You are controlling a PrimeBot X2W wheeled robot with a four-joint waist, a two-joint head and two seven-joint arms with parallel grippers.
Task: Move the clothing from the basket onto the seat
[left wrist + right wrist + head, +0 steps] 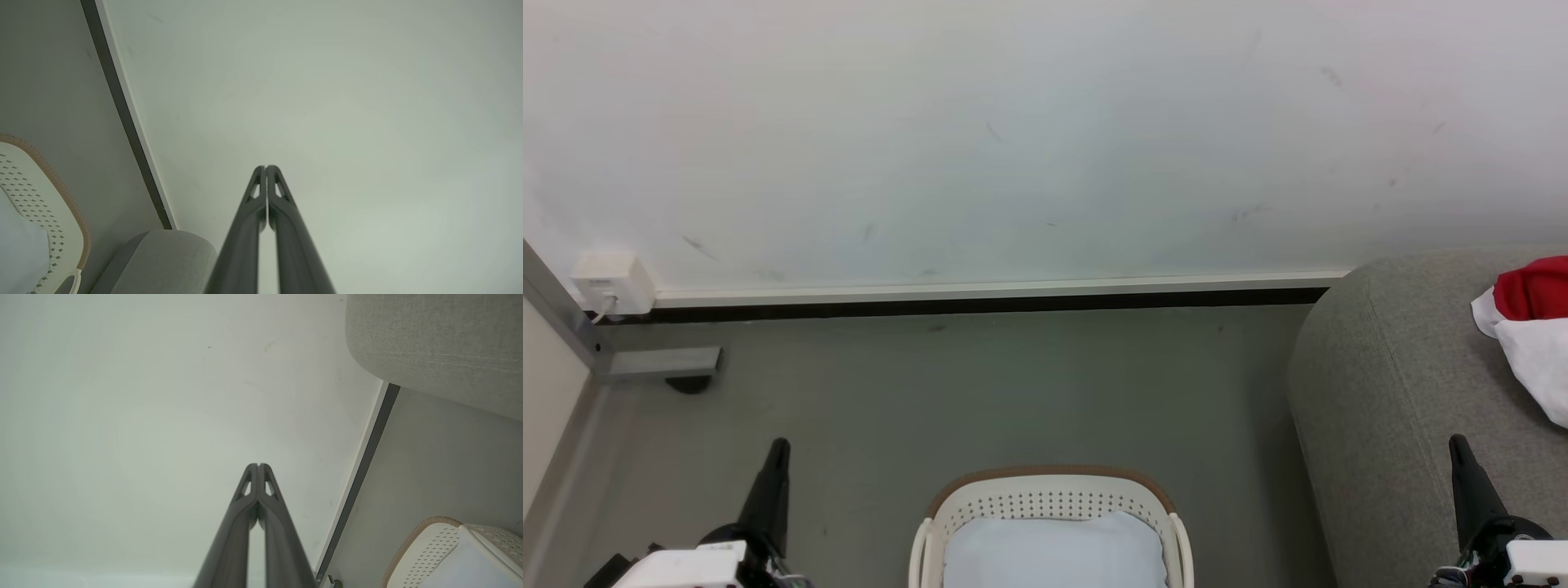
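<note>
Broad pale wall at the back, with a white skirting and dark strip at its foot. Below it, grey floor. On the right, large grey woven-fabric sofa with rounded edge; seam line visible in the right wrist view. On the sofa, at the right border of the head view, red and white clothing, crumpled. Standing on the floor beside the sofa, cream-white perforated plastic basket with brown rim band; inside, a plain pale blue-white pad. Seen from the wrist views: long dark left fingers and right fingers, each pair pressed together at the tips, holding nothing, pointing toward the wall. Small white wall box with cable, low at the left.
</note>
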